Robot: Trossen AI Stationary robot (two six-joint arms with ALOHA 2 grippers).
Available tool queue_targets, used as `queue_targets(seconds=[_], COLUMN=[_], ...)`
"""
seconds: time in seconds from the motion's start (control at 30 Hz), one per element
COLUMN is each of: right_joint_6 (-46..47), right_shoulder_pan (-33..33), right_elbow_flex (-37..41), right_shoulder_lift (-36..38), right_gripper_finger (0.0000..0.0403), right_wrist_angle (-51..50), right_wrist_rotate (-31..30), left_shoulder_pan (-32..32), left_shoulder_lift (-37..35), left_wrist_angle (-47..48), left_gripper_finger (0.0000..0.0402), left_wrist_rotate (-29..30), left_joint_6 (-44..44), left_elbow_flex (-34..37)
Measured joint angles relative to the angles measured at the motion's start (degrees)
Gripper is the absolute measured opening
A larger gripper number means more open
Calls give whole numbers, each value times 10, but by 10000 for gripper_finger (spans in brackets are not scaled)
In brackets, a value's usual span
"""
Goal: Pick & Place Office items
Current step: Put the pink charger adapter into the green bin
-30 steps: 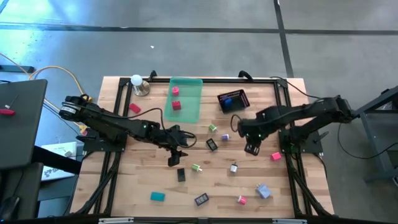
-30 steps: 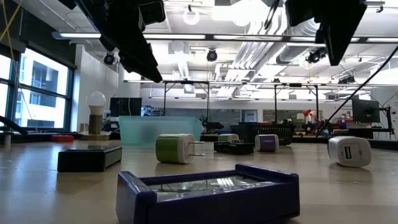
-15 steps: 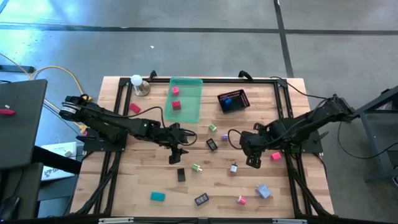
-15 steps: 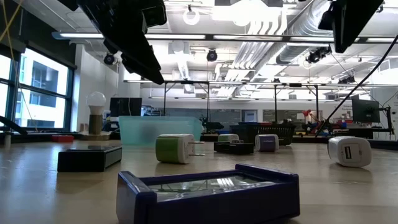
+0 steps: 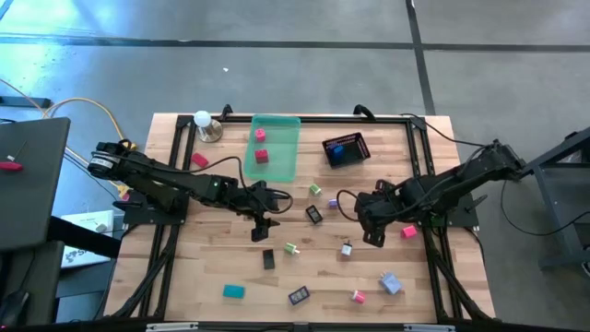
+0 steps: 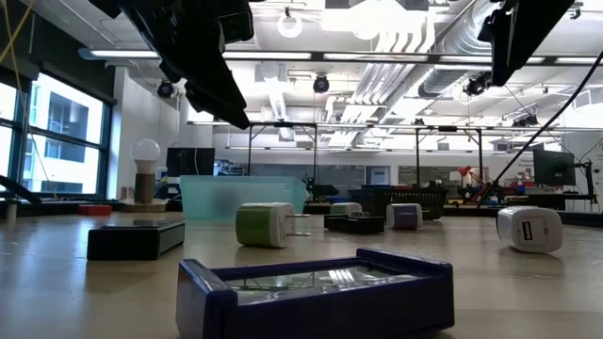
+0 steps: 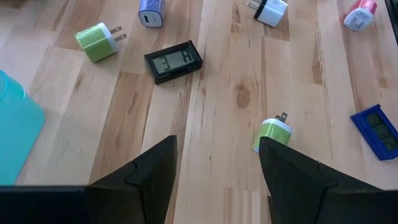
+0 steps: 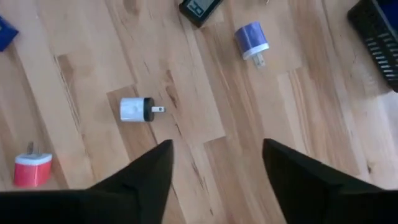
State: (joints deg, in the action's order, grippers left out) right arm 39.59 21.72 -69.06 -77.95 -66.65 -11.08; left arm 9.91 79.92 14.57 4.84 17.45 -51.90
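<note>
- Left claw [image 5: 259, 227] hung open over the worktop [image 5: 203, 267], a green-and-white plug [image 7: 272, 134] just ahead.
- Right claw [image 5: 372, 234] gaped empty near a white plug [image 8: 135, 109].

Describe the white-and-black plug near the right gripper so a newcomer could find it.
Start at the black mesh basket at the table's far edge, then come toward the near edge past the right gripper. The white-and-black plug lies beside it, the only white-bodied charger there; its neighbours are pink, green or lavender.
</note>
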Motion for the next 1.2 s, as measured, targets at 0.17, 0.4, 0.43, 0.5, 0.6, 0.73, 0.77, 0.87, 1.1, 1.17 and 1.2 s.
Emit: queue_targets(seconds=[0.17,0.4,0.43,0.5,0.6,0.73,0.77,0.87,1.1,1.17,1.2], right_joint_6=[40,70,71,59,34,-3,-5,-7,26,28,28], right_shoulder_pan=[0,1,1,7,14,12,12,13,13,13,13], right_elbow_flex=[0,0,0,0,0,9,14,36,127,150,158], right_shoulder_lift=[0,-3,-5,-12,-25,-35,-35,-35,-36,-36,-36], right_gripper_finger=[290,315,315,312,306,298,296,290,288,287,287], right_wrist_angle=[0,24,14,-23,-95,-143,-150,-151,-151,-152,-151], right_wrist_rotate=[54,108,109,117,113,111,111,112,176,191,192], left_shoulder_pan=[4,4,4,4,0,-1,-1,-1,-1,-1,-1], left_shoulder_lift=[0,0,0,0,0,0,0,0,0,0,0], left_wrist_angle=[0,0,0,0,0,0,0,0,0,0,0], left_gripper_finger=[220,220,220,220,220,220,220,220,220,220,220], left_wrist_rotate=[0,0,0,0,-1,2,3,3,3,6,11], left_joint_6=[2,2,2,2,-1,-7,-10,-14,-16,-18,-22], left_elbow_flex=[0,0,0,0,0,0,0,0,0,0,0])
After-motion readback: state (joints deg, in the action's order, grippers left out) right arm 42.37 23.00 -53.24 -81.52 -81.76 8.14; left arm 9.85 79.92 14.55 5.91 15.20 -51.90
